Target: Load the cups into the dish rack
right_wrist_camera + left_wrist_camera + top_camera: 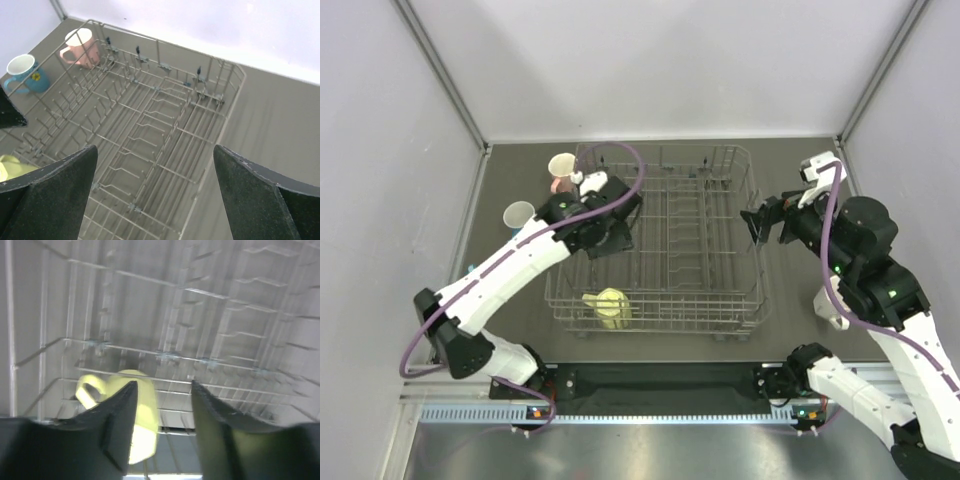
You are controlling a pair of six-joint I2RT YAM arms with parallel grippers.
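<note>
The grey wire dish rack (665,322) fills the middle of the table. A yellow cup (607,305) stands upside down in the rack's near-left corner; it also shows in the left wrist view (149,402), behind the left finger. A pink cup (561,172) and a blue cup (519,215) stand upright on the table outside the rack's left side, also seen as the pink cup (80,47) and blue cup (25,74). My left gripper (163,385) hovers over the rack's left part, jaws partly apart with nothing between them. My right gripper (154,150) stands wide open and empty over the rack's right edge.
Grey walls close in the table on three sides. Rows of upright tines (150,115) line the rack floor. A white rounded object (828,303) sits on the table right of the rack, partly hidden behind my right arm.
</note>
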